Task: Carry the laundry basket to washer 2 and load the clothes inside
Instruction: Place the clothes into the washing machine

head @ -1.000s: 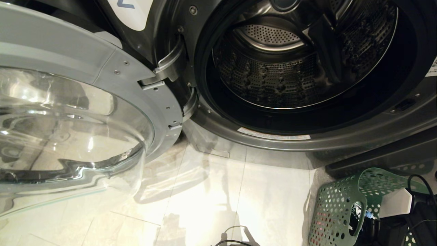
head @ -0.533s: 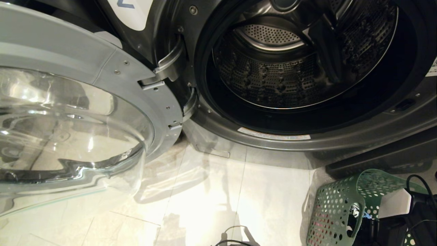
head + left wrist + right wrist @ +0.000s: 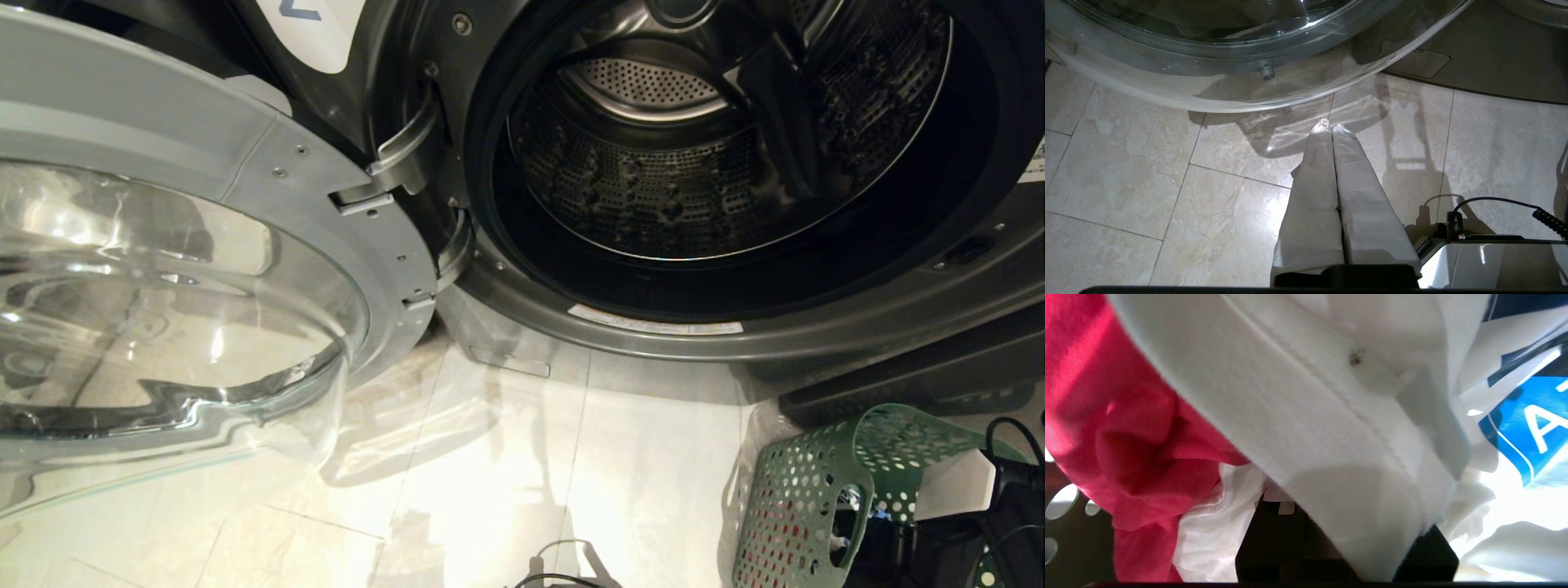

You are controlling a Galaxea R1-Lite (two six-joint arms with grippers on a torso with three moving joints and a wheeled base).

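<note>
The laundry basket (image 3: 804,506) is standing on the floor tiles (image 3: 506,482) just below and to the right of the drum opening of washer 2 (image 3: 702,155), whose door (image 3: 188,269) is hanging wide open to the left of that opening. The right gripper (image 3: 1345,539) is working down inside the basket, buried among the clothes (image 3: 1306,416): a white hemmed fold is lying across its fingers, a red garment (image 3: 1122,428) is sitting to one side and a blue printed patch (image 3: 1531,428) to the other. Cloth is hiding the fingertips, so whether the jaws are pinching that fold cannot be told. The coming move appears to turn on the drum lying above and left of the basket, with the right arm much the nearer. The left gripper (image 3: 1331,128) is hanging parked over bare tiles below the door, its fingers pressed together and holding nothing. The head view is giving the basket-to-drum layout; only the right wrist view is showing the garments
</note>
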